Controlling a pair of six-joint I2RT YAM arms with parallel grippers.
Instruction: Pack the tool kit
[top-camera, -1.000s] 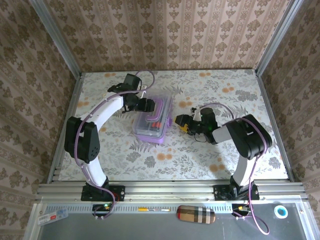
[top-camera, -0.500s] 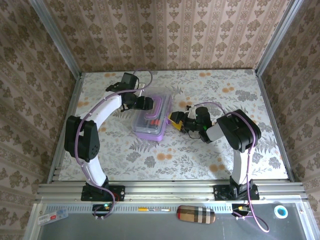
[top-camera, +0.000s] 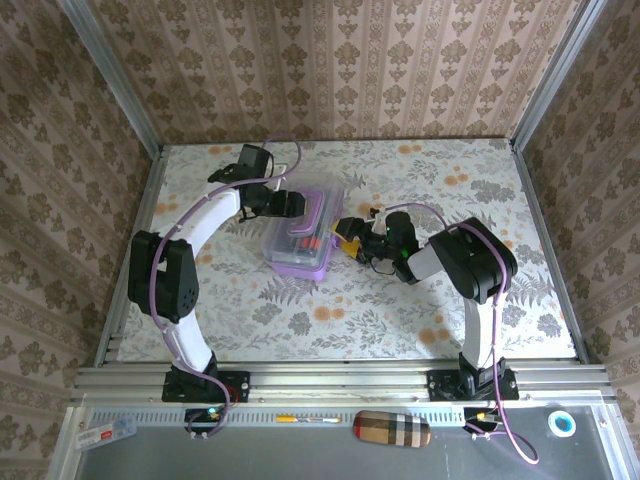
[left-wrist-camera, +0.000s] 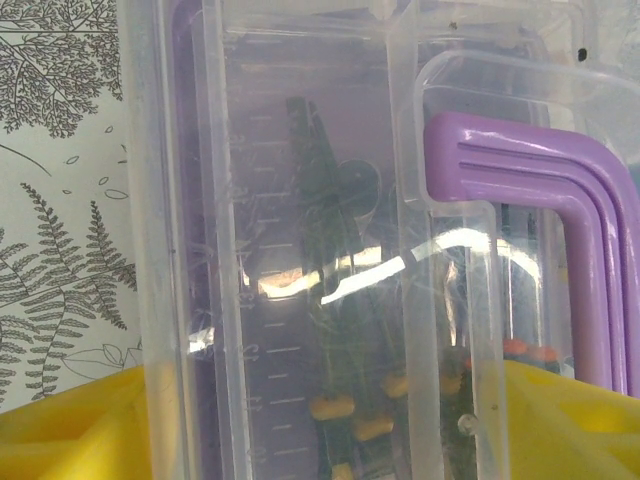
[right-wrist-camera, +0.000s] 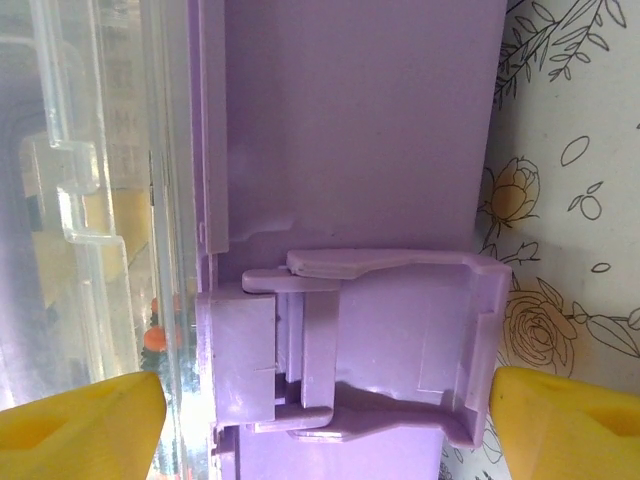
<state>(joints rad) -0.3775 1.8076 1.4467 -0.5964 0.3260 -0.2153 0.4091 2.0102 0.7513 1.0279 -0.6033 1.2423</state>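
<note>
The tool kit's purple box (top-camera: 300, 248) lies mid-table with its clear lid (left-wrist-camera: 300, 180) down. Dark tools with orange parts (left-wrist-camera: 335, 300) show through the lid beside the purple handle (left-wrist-camera: 545, 170). My left gripper (top-camera: 288, 204) is at the box's far end. In the left wrist view it (left-wrist-camera: 320, 435) grips the clear lid, one yellow fingertip (left-wrist-camera: 70, 430) beside the box wall and the other over the lid. My right gripper (top-camera: 347, 235) is up against the box's right side. It (right-wrist-camera: 325, 425) is open, its fingertips (right-wrist-camera: 80, 420) either side of the purple latch (right-wrist-camera: 370, 340).
The floral table (top-camera: 400, 300) is walled in by patterned panels and metal posts. An aluminium rail (top-camera: 340, 380) runs along the near edge by both arm bases. A plaid case (top-camera: 392, 428) lies below the rail.
My right gripper has moved left, up to the box's right side, and its jaws have widened. The left gripper has shifted slightly along the far end of the box.
</note>
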